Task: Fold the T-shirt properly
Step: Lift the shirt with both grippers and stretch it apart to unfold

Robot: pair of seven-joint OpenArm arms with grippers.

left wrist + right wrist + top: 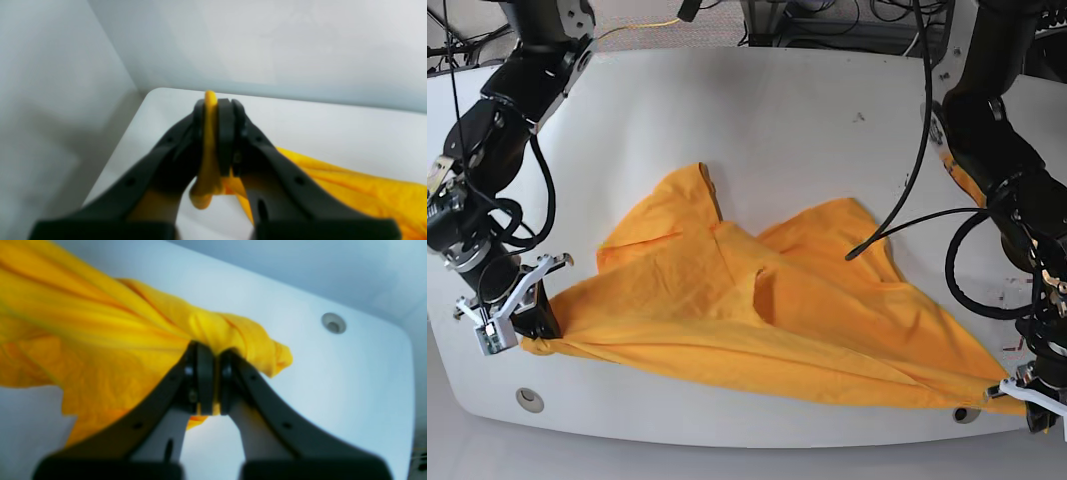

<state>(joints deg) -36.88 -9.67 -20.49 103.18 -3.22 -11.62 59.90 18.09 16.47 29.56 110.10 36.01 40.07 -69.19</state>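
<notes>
The T-shirt is pinched at opposite table edges by both closed grippers: left gripper, right gripper.

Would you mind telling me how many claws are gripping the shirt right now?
2. The left claw pinches the shirt at its corner on the base view's right; the right claw clamps bunched cloth at the corner on that view's left.
</notes>
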